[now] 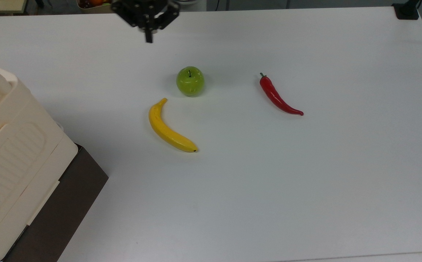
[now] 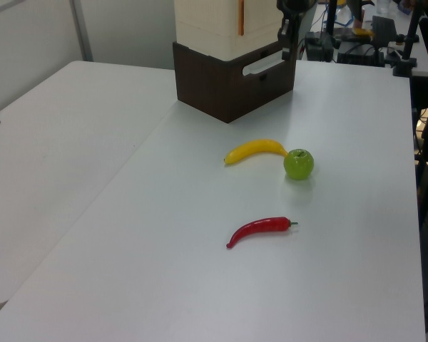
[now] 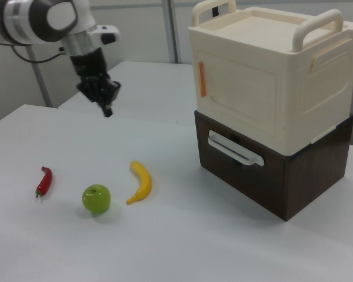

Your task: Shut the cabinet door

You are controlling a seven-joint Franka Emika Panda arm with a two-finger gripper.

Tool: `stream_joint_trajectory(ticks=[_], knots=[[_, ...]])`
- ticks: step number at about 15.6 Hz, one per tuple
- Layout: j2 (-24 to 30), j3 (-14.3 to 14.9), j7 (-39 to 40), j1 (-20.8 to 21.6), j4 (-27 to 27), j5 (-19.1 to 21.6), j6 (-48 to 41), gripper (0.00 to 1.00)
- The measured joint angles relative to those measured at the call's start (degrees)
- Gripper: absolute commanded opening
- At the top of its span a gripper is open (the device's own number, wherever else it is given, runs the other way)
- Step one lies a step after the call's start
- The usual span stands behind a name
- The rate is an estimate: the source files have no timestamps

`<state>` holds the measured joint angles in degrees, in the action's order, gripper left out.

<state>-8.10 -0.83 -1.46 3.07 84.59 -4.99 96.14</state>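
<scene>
The cream cabinet (image 3: 265, 70) stands on its dark brown base (image 3: 282, 182) at the right view's right. The cabinet door (image 3: 238, 100) is the front panel with an orange strip at its edge, and it lies flush with the cabinet body. In the top view the cabinet (image 1: 10, 145) fills the left edge. My gripper (image 1: 148, 37) hangs shut and empty over the table's far edge, above and left of the apple, well away from the cabinet. It also hangs left of the cabinet in the right view, gripper (image 3: 107, 111).
A green apple (image 1: 190, 80), a yellow banana (image 1: 169, 128) and a red chili pepper (image 1: 278, 96) lie mid-table. The white table (image 1: 305, 182) is bare to the top view's right. The base drawer has a cream handle (image 3: 235, 148).
</scene>
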Motion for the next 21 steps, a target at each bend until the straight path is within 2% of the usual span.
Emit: stream_joint_trajectory(ticks=[2, 3, 4, 6, 7, 8, 9, 10, 21], knots=[[1.73, -0.77, 0.09, 0.19, 2.37, 0.00, -0.43, 0.02], [2.52, -0.84, 0.25, 0.29, 3.56, 0.00, -0.48, 0.06], [3.23, -0.87, 0.33, 0.44, 4.67, 0.00, -0.49, 0.11], [4.29, -0.88, 0.35, 0.71, 6.05, 0.01, -0.49, 0.32], [4.65, -0.88, 0.35, 0.77, 6.40, 0.01, -0.49, 0.37], [4.88, -0.88, 0.35, 0.77, 6.55, 0.01, -0.59, 0.54], [5.03, -0.87, 0.35, 0.77, 6.58, 0.01, -1.21, 0.84], [5.13, -0.87, 0.35, 0.78, 6.58, 0.01, -2.26, 1.00], [5.89, -0.67, 0.35, 0.58, 6.58, -0.04, -4.15, 1.00]])
